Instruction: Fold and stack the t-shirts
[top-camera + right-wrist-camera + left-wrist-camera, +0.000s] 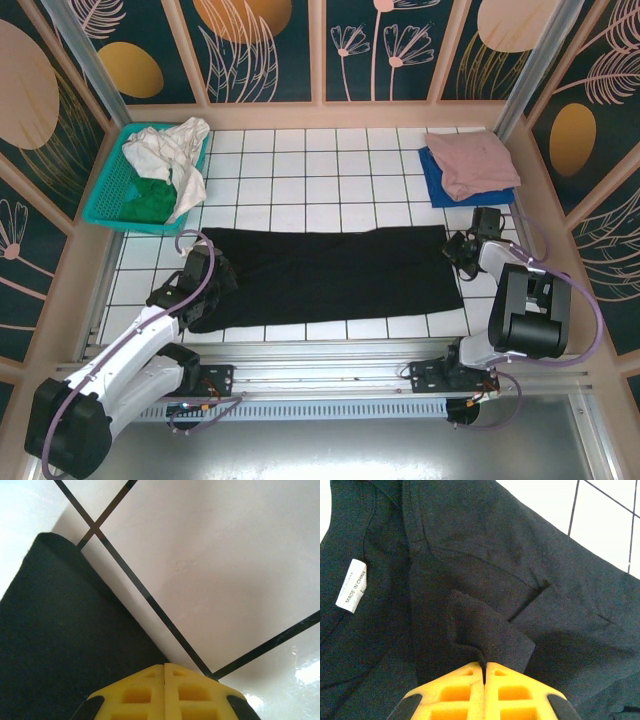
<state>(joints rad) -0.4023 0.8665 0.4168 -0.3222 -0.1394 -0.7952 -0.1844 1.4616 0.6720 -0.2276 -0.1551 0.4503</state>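
Across the middle of my overhead frame, the large t-shirt [320, 275] lies on the table [330, 170], stretched left to right. My left gripper [200, 265] sits at its left end and my right gripper [462, 250] at its right edge. In the upper left stands the basket [103, 190], with cloths [170, 150] in it. In the upper right, the upper folded t-shirt [475, 160] lies on the lower folded t-shirt [435, 180].

A staged robot test cell is indicated by a white tiled tabletop [330, 160] boxed in by printed floral wall panels [380, 50], and by an aluminium rail [330, 374] along the bottom of the frame to which the left arm [130, 350] and right arm [525, 310] are bolted.
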